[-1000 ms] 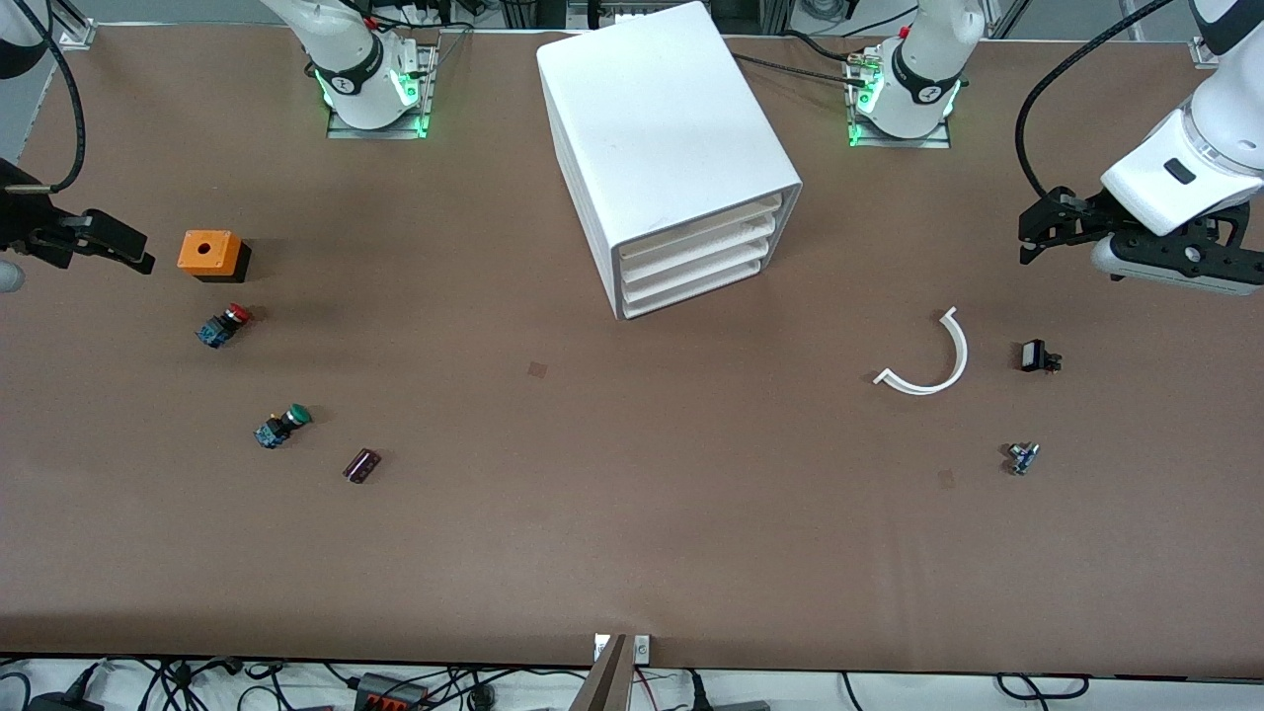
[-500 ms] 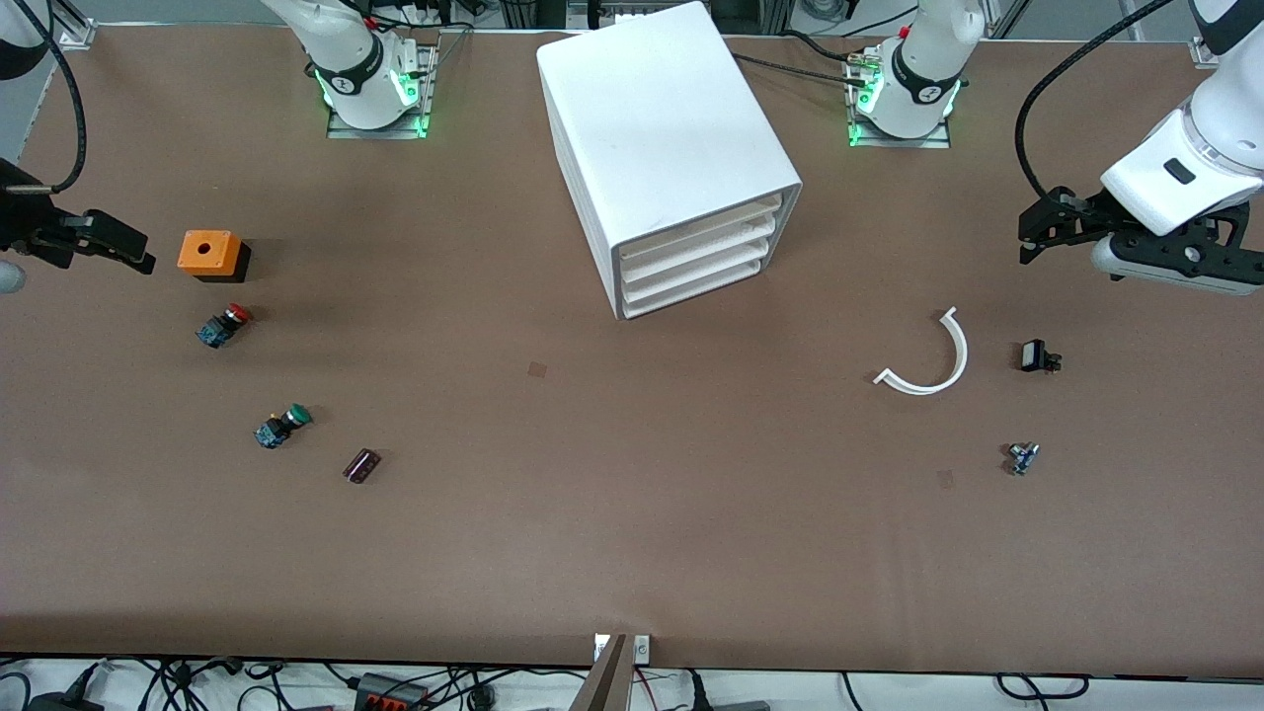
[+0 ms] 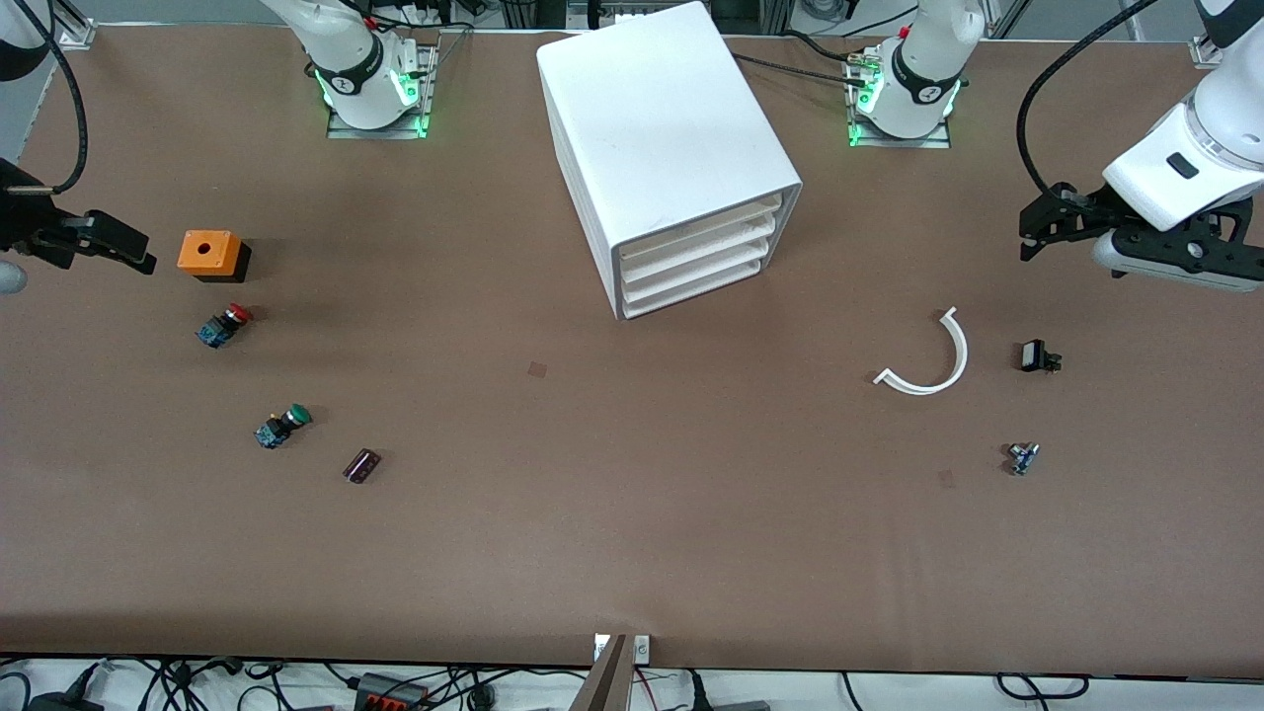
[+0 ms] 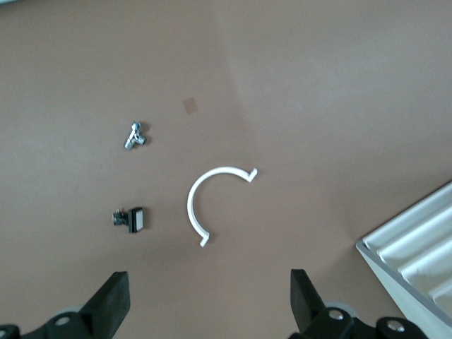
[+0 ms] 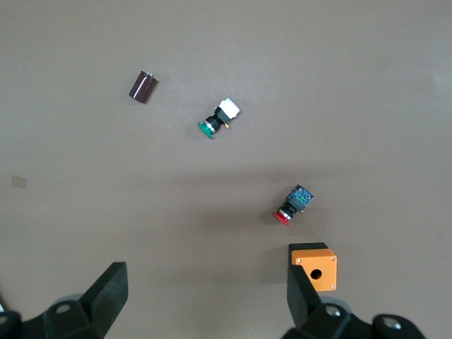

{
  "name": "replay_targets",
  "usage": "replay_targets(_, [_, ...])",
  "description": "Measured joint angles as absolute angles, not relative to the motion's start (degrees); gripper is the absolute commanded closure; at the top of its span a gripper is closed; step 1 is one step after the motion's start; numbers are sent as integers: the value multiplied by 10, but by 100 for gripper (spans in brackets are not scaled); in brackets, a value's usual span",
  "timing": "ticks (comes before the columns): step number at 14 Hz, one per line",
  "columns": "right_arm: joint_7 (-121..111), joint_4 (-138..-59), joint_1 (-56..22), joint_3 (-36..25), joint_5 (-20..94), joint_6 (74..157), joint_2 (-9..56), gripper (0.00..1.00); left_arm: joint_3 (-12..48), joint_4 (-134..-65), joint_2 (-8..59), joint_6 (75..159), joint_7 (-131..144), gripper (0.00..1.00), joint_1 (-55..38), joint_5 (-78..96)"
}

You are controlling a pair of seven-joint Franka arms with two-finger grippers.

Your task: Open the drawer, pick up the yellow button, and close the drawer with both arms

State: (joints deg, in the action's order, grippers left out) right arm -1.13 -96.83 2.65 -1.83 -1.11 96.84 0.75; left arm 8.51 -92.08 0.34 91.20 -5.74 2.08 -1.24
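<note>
We see four stacked white drawer fronts, all flush, well apart from our wide-spread left gripper and right gripper.

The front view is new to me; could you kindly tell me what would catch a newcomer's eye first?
The big white cabinet with four shut drawers stands mid-table between the arm bases. Toward the right arm's end, an orange box sits with a red-capped button and a green-capped button nearer the camera. The left gripper and right gripper hang open at the table's ends.
</note>
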Motion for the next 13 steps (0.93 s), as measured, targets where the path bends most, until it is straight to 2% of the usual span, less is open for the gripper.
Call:
replay_targets(3, [-11, -968, 23, -18, -11, 969, 8, 0, 88, -913, 15, 857, -58, 0, 14, 20])
replay_targets(6, [-11, -968, 17, -17, -11, 969, 8, 0, 90, -912, 48, 843, -58, 0, 1, 102])
replay_targets(13, [-11, -969, -53, -14, -4, 985, 26, 0, 110, -912, 187, 798, -81, 0, -21, 309])
